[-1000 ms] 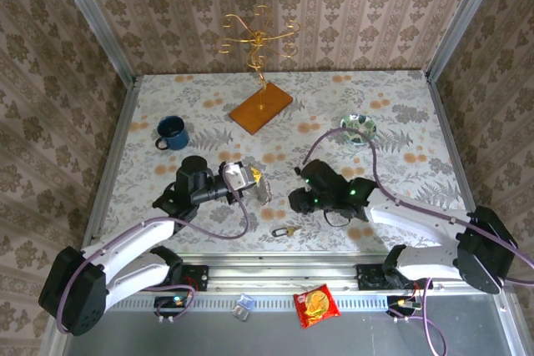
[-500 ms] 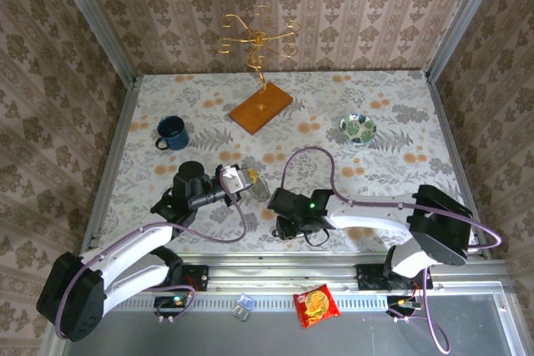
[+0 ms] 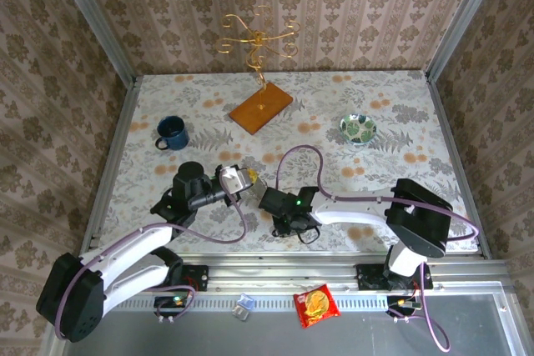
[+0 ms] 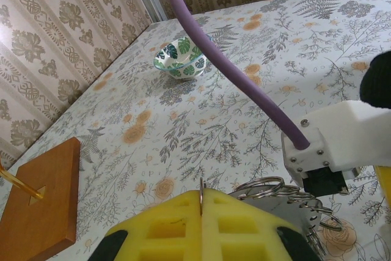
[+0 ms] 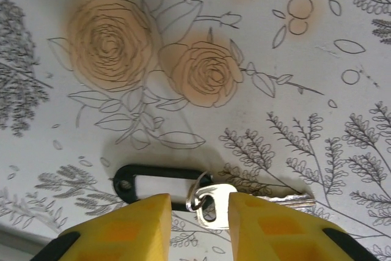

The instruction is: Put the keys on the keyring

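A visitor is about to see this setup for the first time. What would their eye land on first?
Likely the gold wire stand on its wooden base at the back of the flowered table. Then the two yellow-fingered grippers near the front edge: the left gripper shut on the keyring, the right gripper open over a silvery key with a black tag lying on the table.
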Robot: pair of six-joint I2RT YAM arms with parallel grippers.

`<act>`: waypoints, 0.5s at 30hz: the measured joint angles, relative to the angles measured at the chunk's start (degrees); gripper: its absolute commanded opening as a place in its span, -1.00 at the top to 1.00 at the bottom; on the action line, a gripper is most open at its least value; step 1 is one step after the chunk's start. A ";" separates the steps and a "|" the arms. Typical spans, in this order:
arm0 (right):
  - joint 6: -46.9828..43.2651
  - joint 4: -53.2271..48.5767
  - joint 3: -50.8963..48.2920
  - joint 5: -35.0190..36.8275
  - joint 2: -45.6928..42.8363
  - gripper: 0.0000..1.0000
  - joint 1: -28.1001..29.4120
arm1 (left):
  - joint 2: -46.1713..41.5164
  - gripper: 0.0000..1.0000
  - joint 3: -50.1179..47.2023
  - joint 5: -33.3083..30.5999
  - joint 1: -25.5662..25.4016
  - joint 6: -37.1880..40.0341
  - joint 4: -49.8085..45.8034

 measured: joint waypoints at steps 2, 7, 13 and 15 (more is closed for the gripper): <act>0.00 -0.46 0.02 0.02 0.22 0.47 0.00 | 0.00 1.00 0.00 0.00 0.00 0.00 0.00; -0.02 -0.87 0.26 0.02 0.55 0.52 0.00 | 0.00 1.00 0.00 0.00 0.00 0.04 0.00; -0.02 -0.85 0.31 0.02 0.55 0.57 0.00 | 0.00 1.00 0.00 0.02 0.00 0.24 0.00; -0.04 -0.85 0.31 0.02 0.57 0.59 0.00 | 0.00 1.00 0.00 0.02 0.00 0.26 0.00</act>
